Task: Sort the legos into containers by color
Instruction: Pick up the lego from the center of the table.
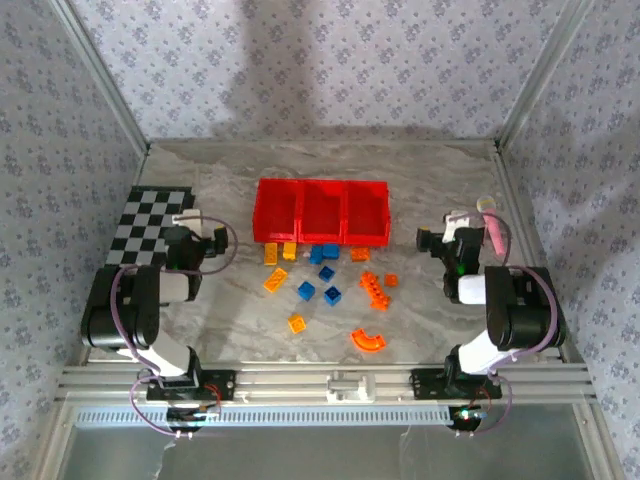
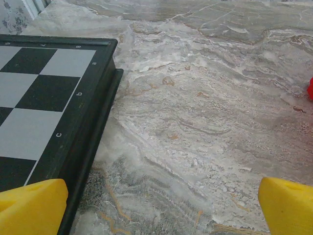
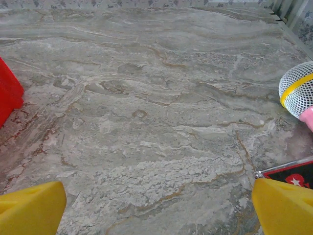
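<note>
Three joined red containers (image 1: pixel 322 210) stand at the table's middle back; nothing shows inside them. The legos lie loose in front of them: yellow-orange bricks (image 1: pixel 275 280) to the left, blue ones (image 1: pixel 306 290) in the middle, orange ones (image 1: pixel 373 290) to the right, and an orange arch (image 1: pixel 368 340) nearest me. My left gripper (image 1: pixel 197 228) (image 2: pixel 161 205) hovers open over bare table beside the checkered board, its yellow fingertips (image 2: pixel 34 205) wide apart. My right gripper (image 1: pixel 455 228) (image 3: pixel 159 208) is open too, right of the containers, with nothing between its fingertips (image 3: pixel 283 205). A red container corner (image 3: pixel 9 93) shows at the left of the right wrist view.
A black-and-white checkered board (image 1: pixel 150 222) (image 2: pixel 44 98) lies at the left, close to my left gripper. A pink cylinder (image 1: pixel 491 230) with a white mesh head (image 3: pixel 297 88) lies just right of my right gripper. Metal frame rails border the table.
</note>
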